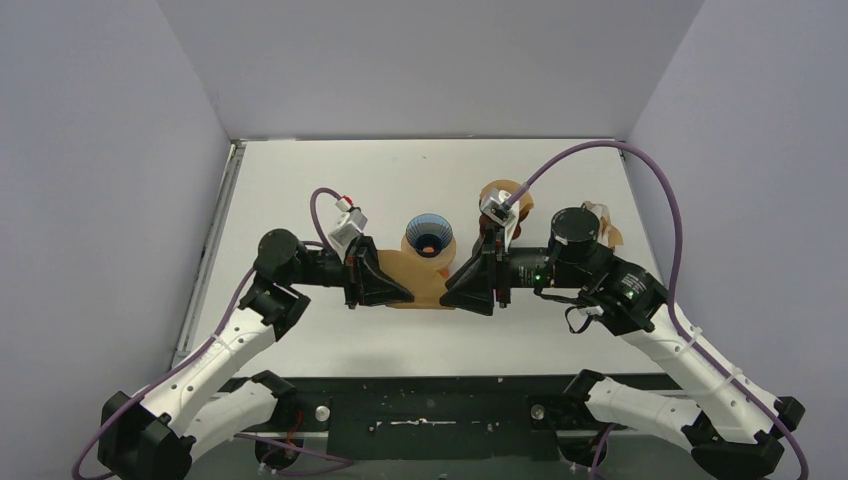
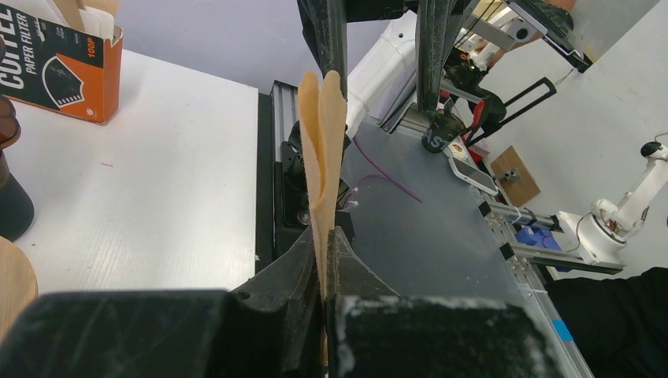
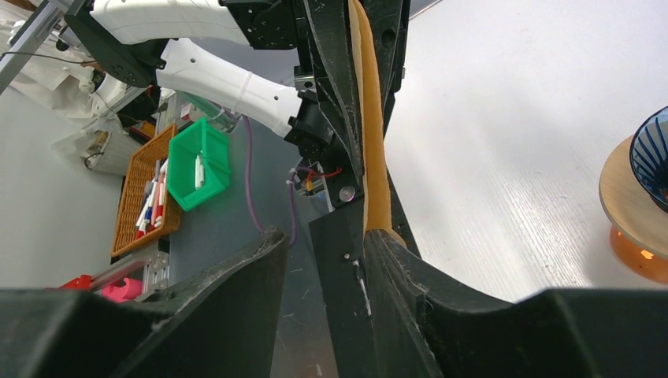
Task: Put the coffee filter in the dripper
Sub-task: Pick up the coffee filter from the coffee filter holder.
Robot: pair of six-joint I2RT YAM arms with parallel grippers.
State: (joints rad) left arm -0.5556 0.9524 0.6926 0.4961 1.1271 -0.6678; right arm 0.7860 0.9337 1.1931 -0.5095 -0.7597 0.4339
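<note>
A brown paper coffee filter (image 1: 425,288) hangs between my two grippers in front of the dripper. The dripper (image 1: 428,234) is a blue ribbed cone on a round wooden stand (image 1: 408,268); it also shows at the right edge of the right wrist view (image 3: 655,156). My left gripper (image 2: 327,236) is shut on the filter's lower edge (image 2: 321,150), and the filter stands upright with its top split into two flaps. My right gripper (image 3: 324,235) is open. Its right finger (image 3: 410,283) lies against the filter (image 3: 370,118), with nothing between the jaws.
An orange and black paper-filter box (image 2: 63,63) stands at the back (image 1: 503,197). A dark object (image 2: 9,201) sits at the left edge of the left wrist view. A green bin (image 3: 201,161) and a basket of pens (image 3: 146,193) lie beyond the table's near edge.
</note>
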